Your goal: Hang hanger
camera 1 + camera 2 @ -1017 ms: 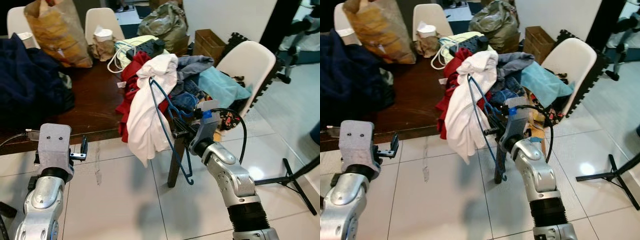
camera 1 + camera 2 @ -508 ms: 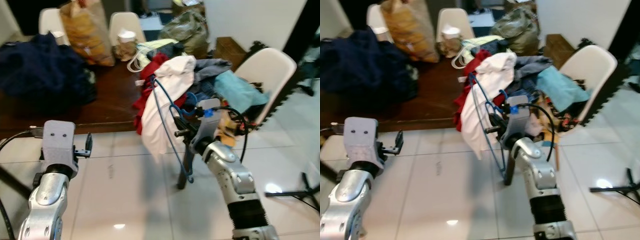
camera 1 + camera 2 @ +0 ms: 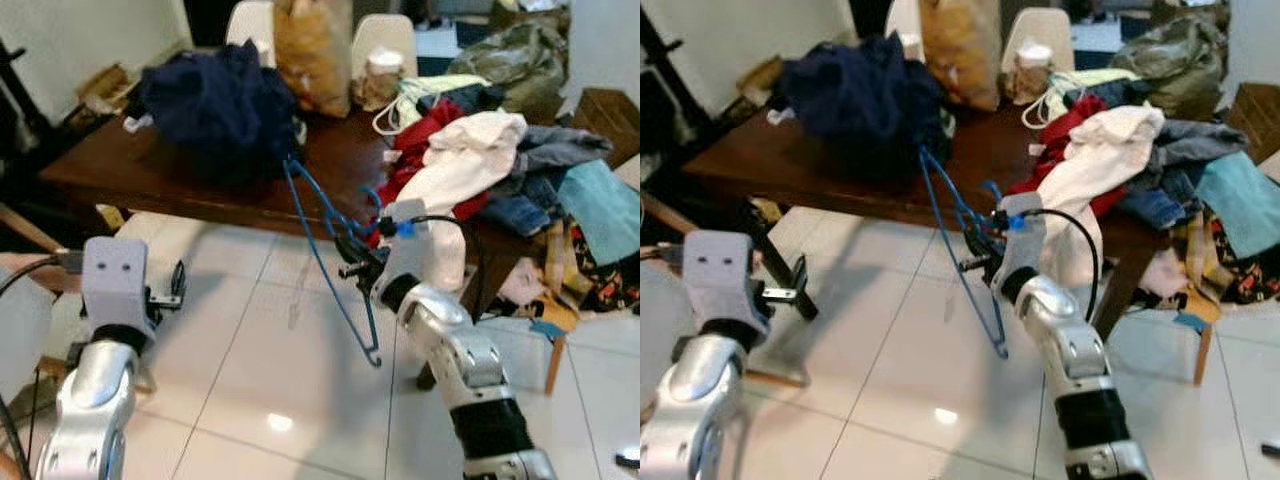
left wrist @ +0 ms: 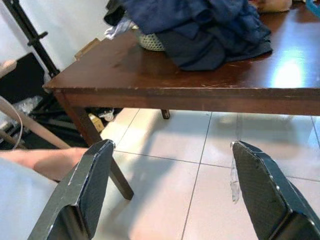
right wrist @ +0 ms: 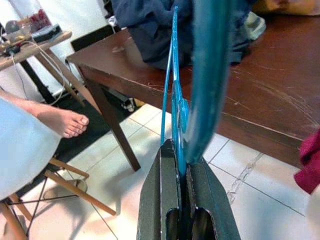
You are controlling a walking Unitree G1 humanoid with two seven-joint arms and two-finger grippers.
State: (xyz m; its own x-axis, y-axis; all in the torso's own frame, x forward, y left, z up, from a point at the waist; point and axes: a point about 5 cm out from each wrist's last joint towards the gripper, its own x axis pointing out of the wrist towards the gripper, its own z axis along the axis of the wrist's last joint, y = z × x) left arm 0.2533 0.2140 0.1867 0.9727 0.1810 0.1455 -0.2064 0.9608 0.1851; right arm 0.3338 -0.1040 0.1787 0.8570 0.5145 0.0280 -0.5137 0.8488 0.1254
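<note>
Left eye view: the right end effector [image 3: 352, 268] pinches the blue hanger [image 3: 330, 255] above the floor, beside the desk [image 3: 190, 170]. Left wrist view: the left end effector [image 4: 170, 195] is spread, empty. Right wrist view: fingers [image 5: 157, 200] clamp the hanger

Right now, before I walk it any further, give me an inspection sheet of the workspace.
Surface: dark wooden table, white tiled floor in front.
Job's things: blue hanger, held off the floor, one corner low.
Clutter: navy clothes heap, red and white garments, teal cloth, brown bag.
Grippers: right gripper shut on the hanger; left gripper open, holding nothing.
Cables: black cable looping over the right wrist.
Surroundings: person's bare foot beside the table leg; white chair behind.
</note>
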